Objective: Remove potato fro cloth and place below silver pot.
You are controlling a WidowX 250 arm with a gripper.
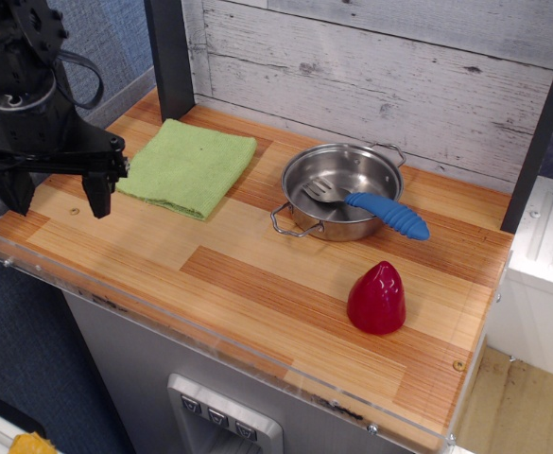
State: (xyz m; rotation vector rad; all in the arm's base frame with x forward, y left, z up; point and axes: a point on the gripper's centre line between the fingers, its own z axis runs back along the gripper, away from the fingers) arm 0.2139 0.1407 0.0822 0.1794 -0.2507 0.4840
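The potato (pixel 376 299) is a glossy dark-red pointed object standing on the wooden table, in front of the silver pot (pixel 340 191) and to its right. The light-green cloth (pixel 186 165) lies flat at the back left with nothing on it. My gripper (pixel 57 199) hangs at the far left, over the table's left end just left of the cloth. Its two black fingers (pixel 96 196) point down, spread apart and empty. It is far from the potato.
A blue-handled metal spatula (pixel 382 213) rests in the pot with its handle over the right rim. A clear plastic rim (pixel 210 342) runs along the table's front and left edges. A dark post (pixel 169 57) stands at the back left, against the plank wall.
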